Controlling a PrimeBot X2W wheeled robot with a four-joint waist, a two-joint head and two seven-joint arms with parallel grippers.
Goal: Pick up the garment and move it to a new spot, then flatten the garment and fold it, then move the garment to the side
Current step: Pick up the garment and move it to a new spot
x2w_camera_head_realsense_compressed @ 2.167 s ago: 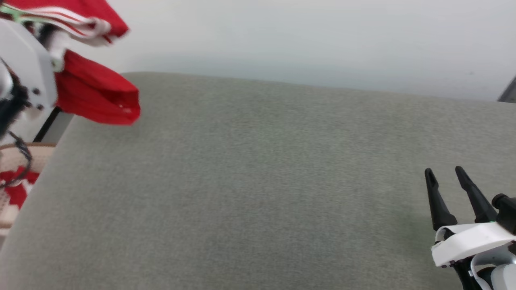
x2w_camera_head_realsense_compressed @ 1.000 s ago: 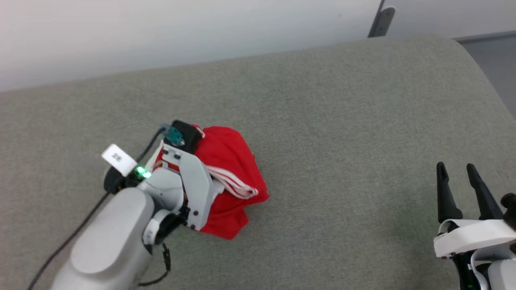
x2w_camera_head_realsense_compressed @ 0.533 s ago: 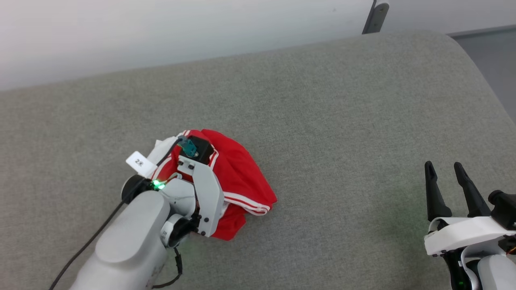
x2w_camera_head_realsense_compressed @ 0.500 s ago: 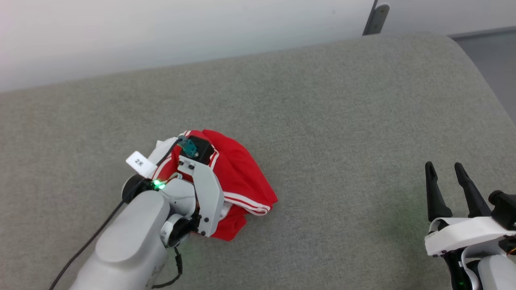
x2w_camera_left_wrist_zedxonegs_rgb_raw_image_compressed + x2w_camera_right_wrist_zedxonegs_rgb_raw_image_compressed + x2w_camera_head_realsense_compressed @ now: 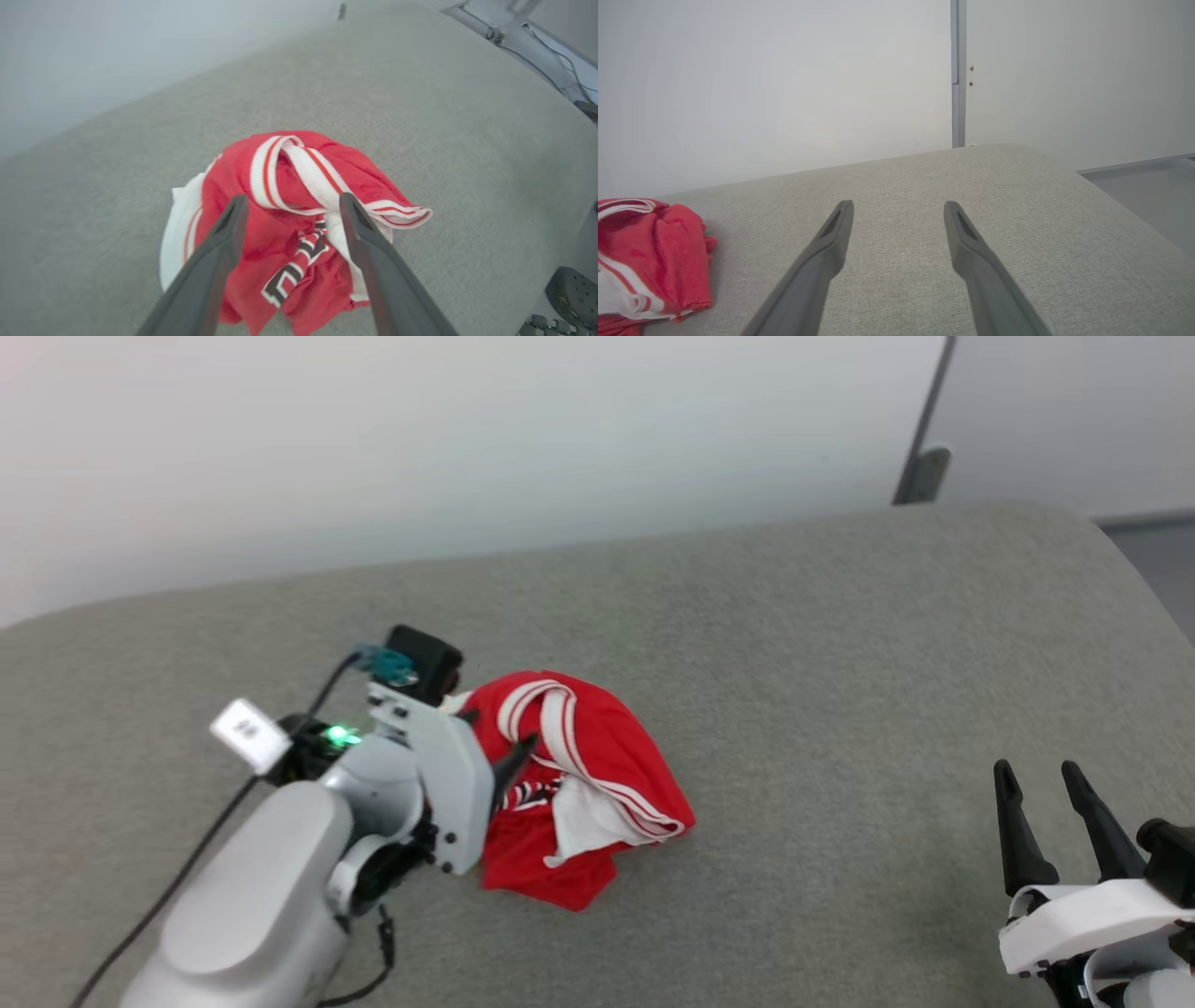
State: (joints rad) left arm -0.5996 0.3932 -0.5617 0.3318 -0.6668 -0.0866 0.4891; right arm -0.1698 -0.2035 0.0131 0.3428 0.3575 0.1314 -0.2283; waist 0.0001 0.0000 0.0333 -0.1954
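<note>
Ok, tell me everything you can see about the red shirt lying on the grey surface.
The crumpled red jersey-knit shirt lies in a loose heap on the grey fabric surface. White sleeve cloth shows at its edges. A red-and-white striped rib band loops over the top, and part of a black, white-outlined letter shows among the folds. The open left claw straddles its near side without gripping it; whether the fingers touch the cloth cannot be told.

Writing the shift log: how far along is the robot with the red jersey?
Done: the garment lies crumpled on the grey padded surface, the move to a new spot apparently made. In hand: nothing; the left gripper stands open over it, the right gripper open to the side. Left: flattening, folding, moving aside.
</note>
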